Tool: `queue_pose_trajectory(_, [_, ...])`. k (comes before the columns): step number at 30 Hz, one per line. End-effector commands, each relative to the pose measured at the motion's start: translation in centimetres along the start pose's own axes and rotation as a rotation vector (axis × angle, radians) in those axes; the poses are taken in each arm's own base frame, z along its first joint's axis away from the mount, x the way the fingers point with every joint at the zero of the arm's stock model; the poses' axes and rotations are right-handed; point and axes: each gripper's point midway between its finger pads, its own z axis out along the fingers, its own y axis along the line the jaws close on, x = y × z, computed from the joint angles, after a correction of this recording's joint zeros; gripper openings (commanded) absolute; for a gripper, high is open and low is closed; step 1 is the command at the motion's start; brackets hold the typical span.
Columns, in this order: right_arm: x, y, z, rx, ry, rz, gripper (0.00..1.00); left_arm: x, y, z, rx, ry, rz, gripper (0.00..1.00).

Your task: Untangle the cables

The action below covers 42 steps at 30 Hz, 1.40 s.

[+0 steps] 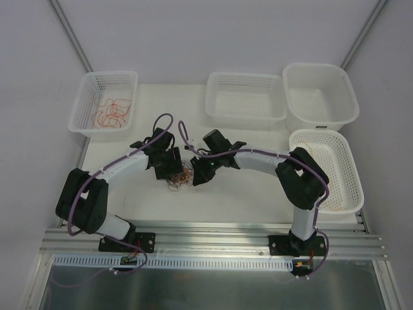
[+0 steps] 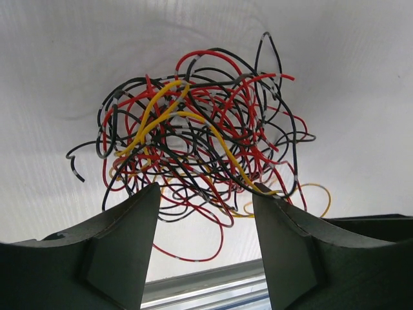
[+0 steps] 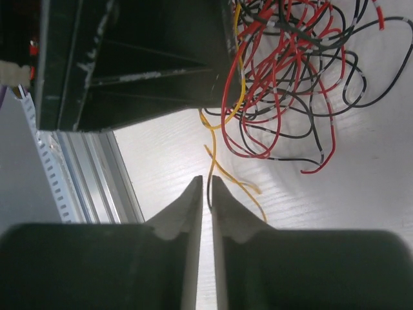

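Looking at a loose knot of cables (image 1: 182,175) lying on the white bench (image 1: 258,194), right between the tips of the two arms. Mostly red and black hair-thin strands, looped and crossed over one another, pale bands on some of the black ones. A few yellow strands threading across the middle and trailing out at one edge. Curly stray ends poking out all round. Left gripper (image 2: 206,190) spread wide, fingers (image 2: 129,245) released, straddling the near edge of the knot and gripping nothing. Right gripper (image 3: 206,184) just beside the clump, fingers (image 3: 181,219) clenched to a slit on a thin yellow strand running from the tips up into the tangle. Further off, loose orange strands (image 1: 111,115) curled in the far-left basket (image 1: 84,126).
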Motion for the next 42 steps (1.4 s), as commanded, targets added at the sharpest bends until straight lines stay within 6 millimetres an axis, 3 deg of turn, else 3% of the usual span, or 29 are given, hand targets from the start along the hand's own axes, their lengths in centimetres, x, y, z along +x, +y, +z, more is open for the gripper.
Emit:
queue_pose_trajectory(1, [0.0, 1.0, -0.5, -0.029, -0.011, -0.04, 0.07, -1.4, 0.1, 0.3, -0.03, -0.03, -0.03, 0.59])
queue_pose_trajectory(2, [0.2, 1.3, -0.6, -0.034, -0.009, -0.043, 0.01, -1.3, 0.3, 0.4, -0.038, -0.028, -0.032, 0.59])
queue_pose_trajectory(9, [0.0, 4.5, -4.7, -0.048, -0.05, -0.084, 0.01, -1.2, 2.4, 2.1, -0.13, -0.018, -0.067, 0.58])
queue_pose_trajectory(12, [0.4, 6.6, -7.5, -0.055, -0.068, -0.107, 0.01, -1.0, 3.0, 2.9, -0.155, -0.001, -0.07, 0.58])
queue_pose_trajectory(15, [-0.4, 8.7, -12.0, 0.006, -0.147, -0.178, 0.01, -0.3, 3.8, 3.6, -0.182, 0.029, -0.066, 0.57])
queue_pose_trajectory(19, [-1.1, 9.4, -16.5, 0.113, -0.24, -0.205, 0.01, -0.1, 5.1, 4.0, -0.225, 0.03, -0.068, 0.57])
queue_pose_trajectory(26, [-3.3, 10.8, -30.4, 0.405, -0.536, -0.24, 0.01, -0.2, 6.7, 3.9, -0.26, 0.024, -0.075, 0.57])
queue_pose_trajectory(28, [-2.7, 10.0, -33.3, 0.513, -0.555, -0.204, 0.01, -0.3, 7.1, 3.8, -0.265, 0.019, -0.08, 0.57])
queue_pose_trajectory(32, [-2.4, 11.3, -39.4, 0.679, -0.652, -0.194, 0.01, -0.9, 7.5, 3.3, -0.265, -0.001, -0.087, 0.57])
queue_pose_trajectory(36, [-2.0, 12.5, -43.9, 0.816, -0.737, -0.192, 0.01, -1.5, 7.9, 2.6, -0.258, -0.028, -0.096, 0.57])
queue_pose_trajectory(42, [-0.8, 12.7, -48.1, 0.992, -0.784, -0.147, 0.01, -2.8, 9.2, 1.5, -0.276, -0.073, -0.119, 0.57])
